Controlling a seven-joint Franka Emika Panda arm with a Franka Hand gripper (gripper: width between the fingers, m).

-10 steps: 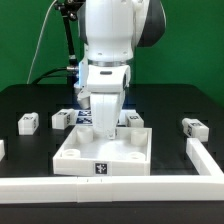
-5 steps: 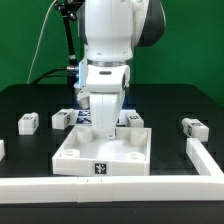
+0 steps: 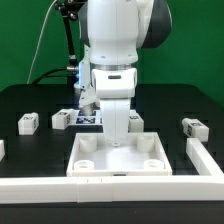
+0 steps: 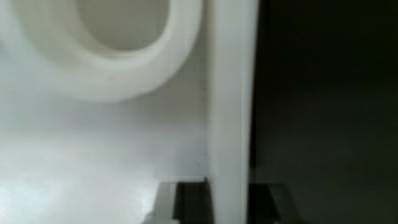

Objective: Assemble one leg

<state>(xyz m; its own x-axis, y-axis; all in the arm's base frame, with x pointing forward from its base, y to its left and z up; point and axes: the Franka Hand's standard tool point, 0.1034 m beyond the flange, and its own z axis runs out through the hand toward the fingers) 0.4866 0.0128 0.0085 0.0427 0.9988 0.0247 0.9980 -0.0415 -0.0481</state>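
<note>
The large white square panel (image 3: 100, 166) with corner holes lies on the black table, square to the front rail. My gripper (image 3: 118, 140) reaches down onto its far wall and is shut on it. In the wrist view the panel (image 4: 107, 130) fills the left of the frame with one round corner hole, and its thin wall runs between my two dark fingers (image 4: 183, 205), with my gripper (image 4: 228, 196) closed around it. Small white legs with markers lie loose on the table: two at the exterior view's left (image 3: 28, 122) (image 3: 62, 118), one behind the panel (image 3: 135, 120), and one at the right (image 3: 192, 127).
A white rail (image 3: 60, 188) runs along the table's front and turns back at the exterior view's right (image 3: 205, 158). The marker board (image 3: 88, 118) lies behind my arm. A cable hangs at the back left.
The panel has turned from a skewed pose to square against the front rail and shifted to the exterior view's right. My arm moved right with it.
</note>
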